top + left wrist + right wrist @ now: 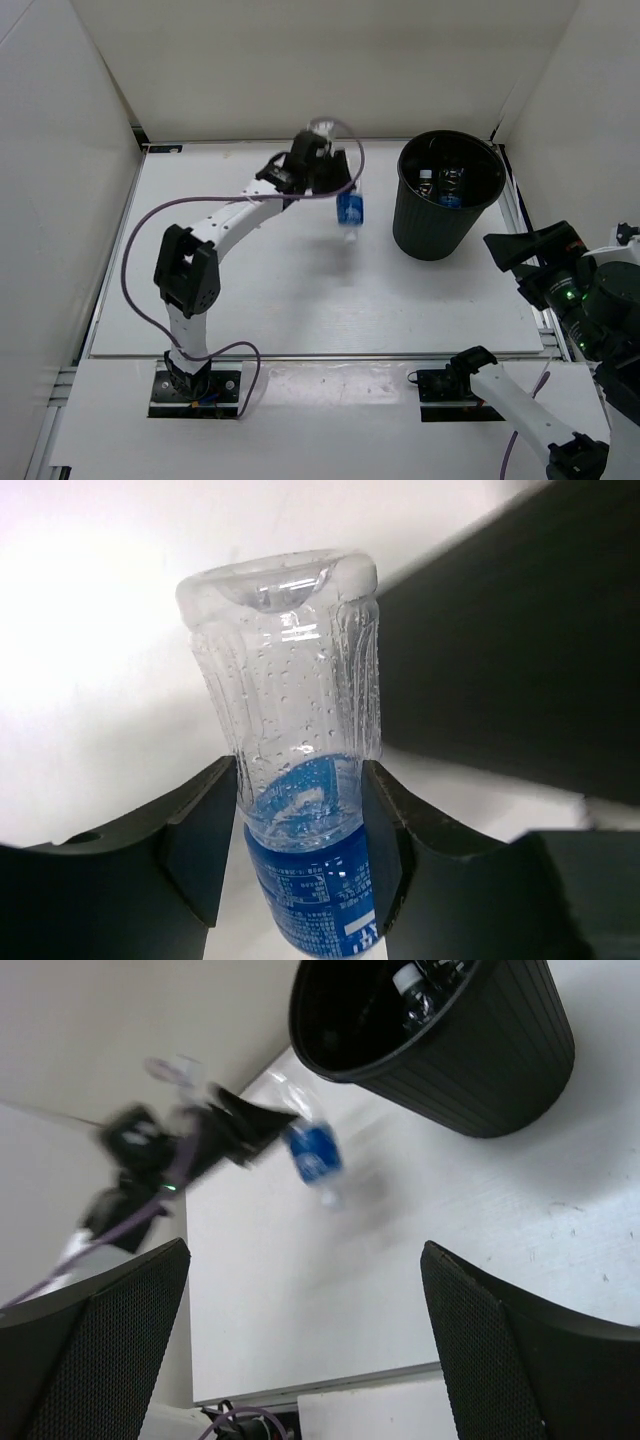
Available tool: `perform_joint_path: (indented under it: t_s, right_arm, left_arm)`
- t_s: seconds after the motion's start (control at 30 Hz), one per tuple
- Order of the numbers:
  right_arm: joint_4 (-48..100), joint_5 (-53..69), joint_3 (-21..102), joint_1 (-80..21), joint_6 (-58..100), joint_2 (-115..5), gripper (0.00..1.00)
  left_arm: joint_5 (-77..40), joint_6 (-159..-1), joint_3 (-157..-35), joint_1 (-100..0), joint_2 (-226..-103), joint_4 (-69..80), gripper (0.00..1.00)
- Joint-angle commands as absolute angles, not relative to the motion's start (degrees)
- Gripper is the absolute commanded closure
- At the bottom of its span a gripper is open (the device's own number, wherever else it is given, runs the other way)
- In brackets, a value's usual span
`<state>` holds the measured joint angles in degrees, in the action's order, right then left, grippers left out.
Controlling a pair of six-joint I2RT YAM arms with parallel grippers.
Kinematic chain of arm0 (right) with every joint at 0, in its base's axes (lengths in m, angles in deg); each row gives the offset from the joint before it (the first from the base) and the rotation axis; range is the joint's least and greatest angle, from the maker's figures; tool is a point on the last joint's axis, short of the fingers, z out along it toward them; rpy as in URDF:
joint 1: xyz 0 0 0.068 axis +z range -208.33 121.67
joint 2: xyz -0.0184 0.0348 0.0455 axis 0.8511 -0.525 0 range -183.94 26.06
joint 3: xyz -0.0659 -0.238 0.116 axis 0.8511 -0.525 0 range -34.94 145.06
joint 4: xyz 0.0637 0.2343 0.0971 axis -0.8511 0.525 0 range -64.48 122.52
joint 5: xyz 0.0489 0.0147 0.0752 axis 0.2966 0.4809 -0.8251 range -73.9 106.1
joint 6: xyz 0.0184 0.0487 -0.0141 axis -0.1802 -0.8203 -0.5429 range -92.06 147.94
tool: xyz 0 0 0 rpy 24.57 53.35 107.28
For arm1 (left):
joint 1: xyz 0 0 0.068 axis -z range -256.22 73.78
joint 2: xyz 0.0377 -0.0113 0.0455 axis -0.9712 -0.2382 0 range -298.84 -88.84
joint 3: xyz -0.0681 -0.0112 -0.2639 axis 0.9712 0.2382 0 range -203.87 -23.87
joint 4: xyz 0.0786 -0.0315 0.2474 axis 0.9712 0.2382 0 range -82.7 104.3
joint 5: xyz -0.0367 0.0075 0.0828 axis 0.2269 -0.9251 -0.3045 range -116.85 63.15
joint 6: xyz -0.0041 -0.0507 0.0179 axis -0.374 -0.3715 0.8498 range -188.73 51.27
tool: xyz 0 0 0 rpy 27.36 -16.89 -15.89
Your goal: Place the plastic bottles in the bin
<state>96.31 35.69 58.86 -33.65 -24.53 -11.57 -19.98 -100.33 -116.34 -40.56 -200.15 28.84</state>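
Now the left gripper (338,186), jaws clamped on a bottle (349,210) above the surface (260,300) near its far edge, must next swing right over the bin (430,232) and release; the right gripper (305,1345) sits with jaws open.

Table: a white matte table (300,300) fills the middle, its far edge meeting the back wall.
Back wall: a plain off-white back wall (330,60).
Sides: the left wall (50,200) and right wall (590,90) angle in, boxing three sides.
Near edge: a paler front strip (330,385) lies before the board, with a grooved metal rail (58,398) at its left end.
Light: bright, even, from overhead; soft grey shadows on the board.
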Motion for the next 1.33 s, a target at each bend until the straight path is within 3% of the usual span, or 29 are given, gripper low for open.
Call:
perform_joint_path:
  t_s: [0.0, 0.1, 0.23, 0.3, 0.4, 0.5, 0.6, 0.87, 1.1, 1.3]
  right_arm:
    - [96.89, 37.1, 56.73, -33.2, -27.69, -10.06, 0.0]
    - [96.89, 37.1, 56.2, -33.2, -27.7, -9.45, 0.0]
    - [97.51, 37.63, 57.61, -33.2, -27.7, -8.93, 0.0]
    - [99.08, 38.16, 59.35, -33.2, -27.7, -8.92, 0.0]
    - [101.97, 39.56, 62.6, -33.2, -27.7, -8.92, 0.0]
    - [104.18, 41.05, 64.98, -33.2, -27.17, -8.92, 0.0]
    - [105.94, 42.28, 66.4, -32.67, -27.17, -8.92, 0.0]
    - [108.22, 42.29, 66.39, -29.42, -24.54, -11.37, 0.0]
    - [107.62, 39.22, 65.97, -29.42, -16.89, -18.76, 0.0]
    - [103.14, 38.52, 58.14, -29.42, -16.89, -18.76, 0.0]
  left_arm:
    - [-25.97, -95.99, -134.28, -40.19, -191.93, 25.75, 0.46]
    - [-26.5, -92.47, -146.79, -38.08, -197.37, 25.76, 0.46]
    - [-22.21, -92.46, -174.51, -35.8, -214.81, 25.15, 0.47]
    - [-22.19, -92.99, -178.29, -33.43, -219.0, 19.91, 0.45]
    - [-23.94, -92.99, -167.25, -29.57, -218.13, 10.93, 0.38]
    - [-24.74, -91.68, -169.07, -26.84, -220.86, 10.02, 0.3]
    - [-28.6, -88.96, -164.16, -25.68, -218.49, 10.02, 0.0]
    - [-42.98, -79.46, -156.35, -25.07, -201.46, 11.08, 0.0]
    - [-59.61, -85.16, -115.01, -25.59, -169.76, 20.8, 0.0]
    - [-78.12, -94.46, -97.37, -25.59, -154.34, 38.47, 0.0]
